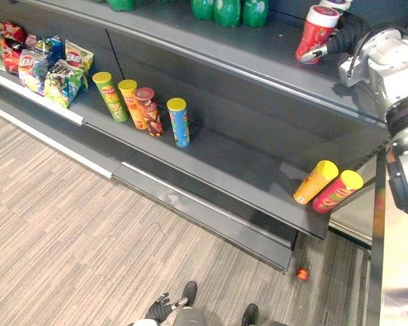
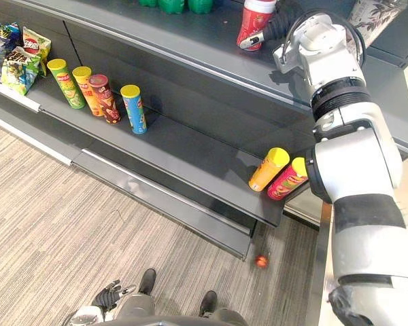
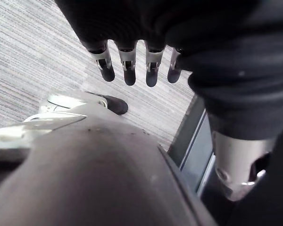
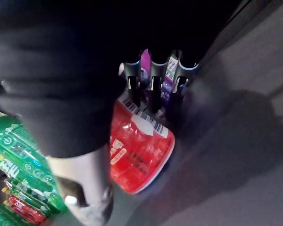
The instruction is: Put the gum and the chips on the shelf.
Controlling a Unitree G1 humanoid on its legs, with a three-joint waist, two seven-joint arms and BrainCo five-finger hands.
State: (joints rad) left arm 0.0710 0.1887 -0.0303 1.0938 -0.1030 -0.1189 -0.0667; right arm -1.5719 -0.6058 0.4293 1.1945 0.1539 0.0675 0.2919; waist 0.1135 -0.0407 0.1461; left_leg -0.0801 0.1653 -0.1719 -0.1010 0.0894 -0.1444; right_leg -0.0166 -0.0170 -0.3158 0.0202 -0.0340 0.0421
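Right hand [image 1: 338,39] is open round the red gum tub [image 1: 315,32], which sits slightly tilted on the upper shelf [image 1: 258,61] near green bottles [image 1: 228,10]. Two chip cans [image 1: 326,185] lie at the right end of the lower shelf [image 1: 231,163]; four cans [image 1: 149,111] stand further left. Left hand [image 3: 127,66] hangs low with fingers loose and apart, holding nothing.

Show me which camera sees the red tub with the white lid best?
The left eye view: it shows the whole red plastic tub with its white lid, tilted over the grey shelf at the right robot hand. The right eye view clips its lid. The right wrist view shows its red side under the fingers.
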